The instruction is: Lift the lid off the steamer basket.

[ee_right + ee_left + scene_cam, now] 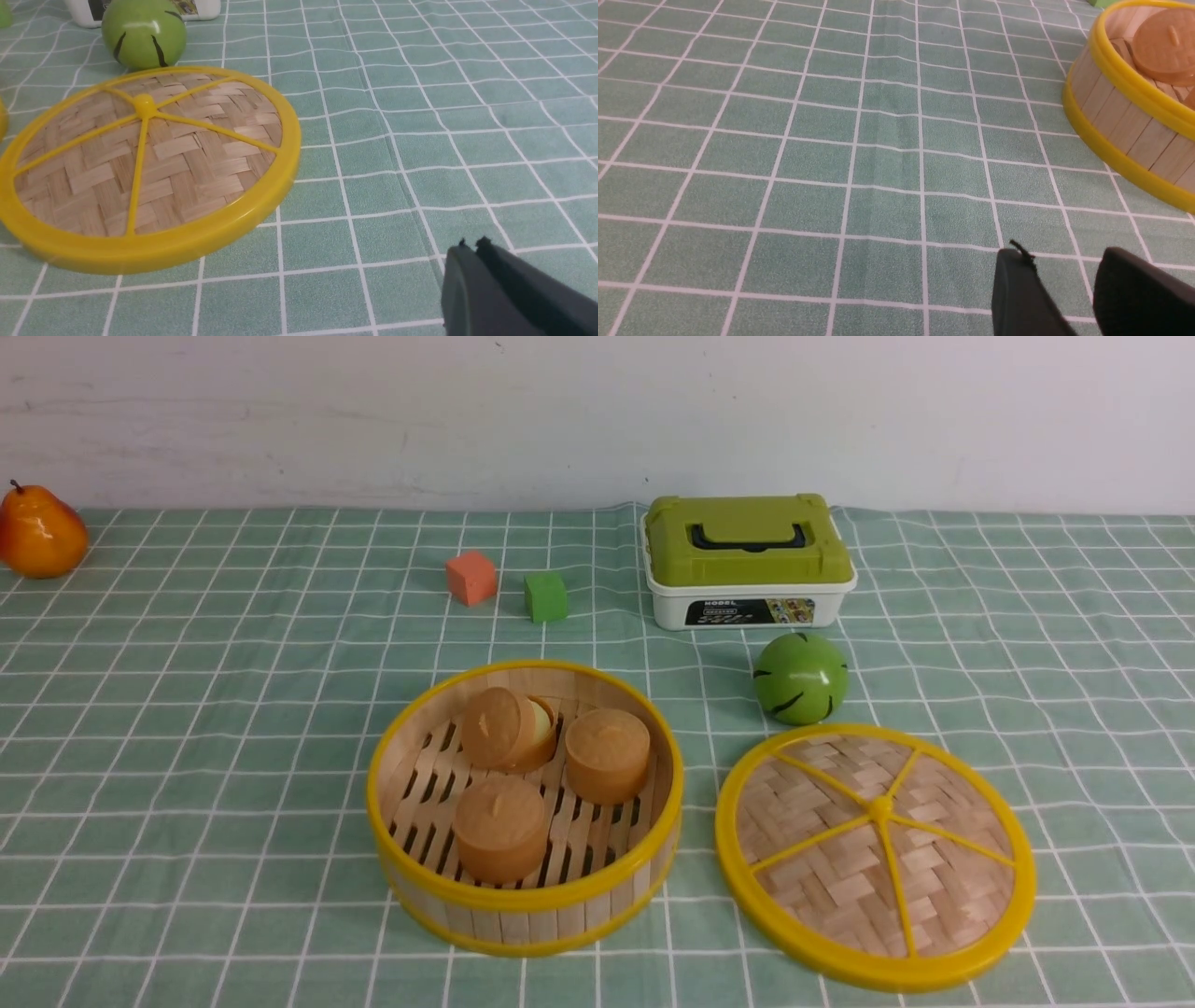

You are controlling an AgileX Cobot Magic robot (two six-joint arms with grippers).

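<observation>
The steamer basket (523, 919) stands uncovered at the middle of the checked cloth, with three brown buns (499, 826) inside. The lid (876, 854) lies on the cloth just to the basket's right, apart from it, spokes and knob facing up. Neither gripper appears in the front view. In the left wrist view my left gripper (1059, 254) hangs open over bare cloth, and the basket (1111, 116) is some way off. In the right wrist view my right gripper (473, 245) is shut on nothing, clear of the lid (145, 158).
A green striped ball (800, 678) sits just behind the lid. Further back are a white box with a green lid (749, 560), an orange cube (470, 578) and a green cube (545, 596). A pear (39, 532) lies at the far left.
</observation>
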